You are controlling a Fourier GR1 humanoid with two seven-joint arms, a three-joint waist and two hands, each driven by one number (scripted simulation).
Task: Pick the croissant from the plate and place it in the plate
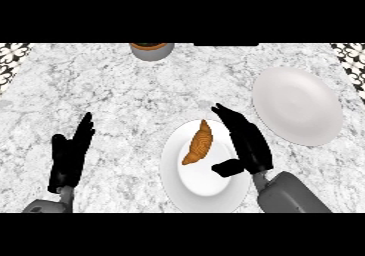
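Observation:
A golden-brown croissant (198, 143) lies lengthwise on the near white plate (207, 192) at the counter's lower middle. My right hand (248, 142) hovers just right of the croissant, fingers straight and pointing up-left, thumb (228, 167) spread out over the plate; it holds nothing. A second, larger white plate (297, 105) lies bare at the right. My left hand (70, 152) rests open at the lower left, fingers up, well away from both plates.
A grey pot with a brown top (152, 50) stands at the counter's far edge, middle. Patterned tile borders show at the far left (8, 62) and far right (355, 65). White marble counter (118, 100) stretches between the left hand and the plates.

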